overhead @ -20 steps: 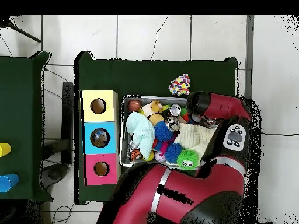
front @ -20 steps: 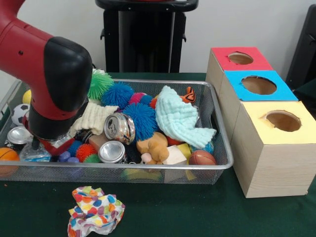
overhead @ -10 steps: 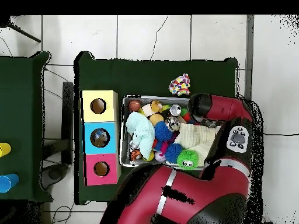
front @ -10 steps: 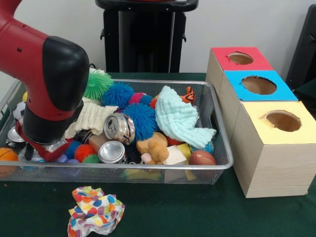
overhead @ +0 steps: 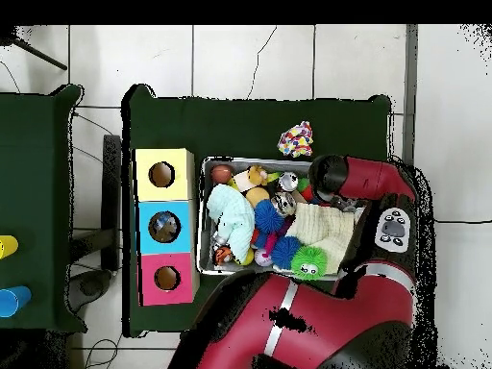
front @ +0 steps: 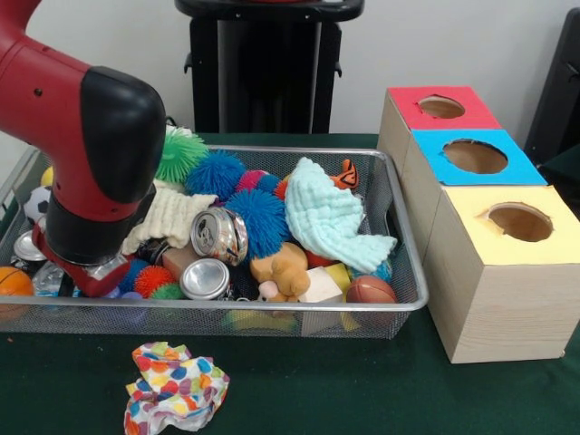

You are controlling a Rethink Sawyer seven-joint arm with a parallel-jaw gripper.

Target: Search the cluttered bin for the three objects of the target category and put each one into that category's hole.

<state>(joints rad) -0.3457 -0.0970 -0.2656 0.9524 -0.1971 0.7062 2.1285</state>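
A wire mesh bin (front: 399, 272) holds a heap of toys, cloths and cans. Two crushed cans (front: 220, 236) (front: 205, 278) lie near its middle, and a third can (front: 27, 249) shows at the left end. My gripper (front: 86, 276) is down inside the bin's left end, mostly hidden under the arm's thick black and red wrist (front: 100, 172). A clear plastic bottle (front: 50, 279) lies right beside it. Three boxes stand right of the bin, each with a round hole: red (front: 441, 107), blue (front: 475, 156), yellow (front: 519, 221). From overhead the arm (overhead: 332, 178) covers that end of the bin (overhead: 202, 216).
Blue and green spiky balls (front: 216, 174), a pale blue cloth (front: 331, 217), a cream cloth (front: 172, 216), a plush toy (front: 281, 267) and a small football (front: 372, 290) fill the bin. A crumpled colourful cloth (front: 175, 385) lies on the green table in front of it.
The wrist dipped toward the bin's left corner, then came back slightly right. The clear bottle beside it shifted a little. Nothing has been lifted out.
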